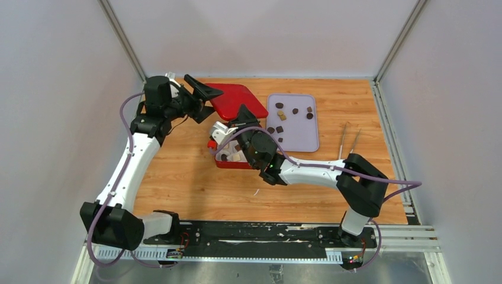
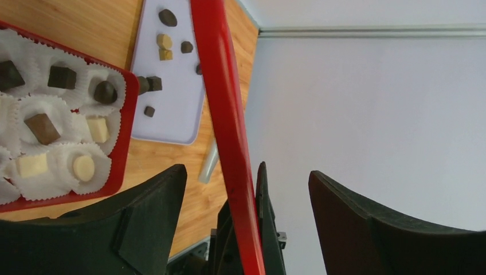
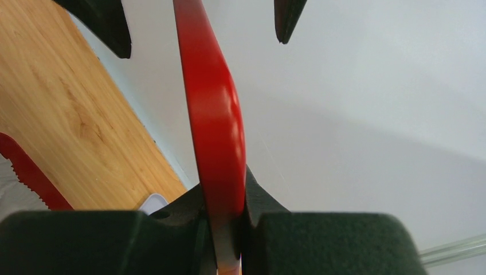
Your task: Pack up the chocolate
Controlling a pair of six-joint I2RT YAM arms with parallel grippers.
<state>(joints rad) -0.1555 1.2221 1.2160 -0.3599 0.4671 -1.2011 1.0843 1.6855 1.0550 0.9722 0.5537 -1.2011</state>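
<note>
The right claw (image 3: pixel 226 229) pinched the red lid (image 1: pixel 237 97) by its near edge, holding it tilted just behind the box (image 1: pixel 228 164) — the left claw (image 2: pixel 246 177) stood spread around the lid's left edge. Chocolate (image 2: pixel 60 76) sat in the box's paper cups (image 2: pixel 34 166); more pieces (image 1: pixel 283 116) lay on the tray (image 1: pixel 296 139) to the box's right.

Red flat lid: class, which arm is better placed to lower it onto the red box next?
Probably the right: the right fingers are shut on the flat red lid near the red box of paper cups, while the left fingers stand open around its edge.
</note>
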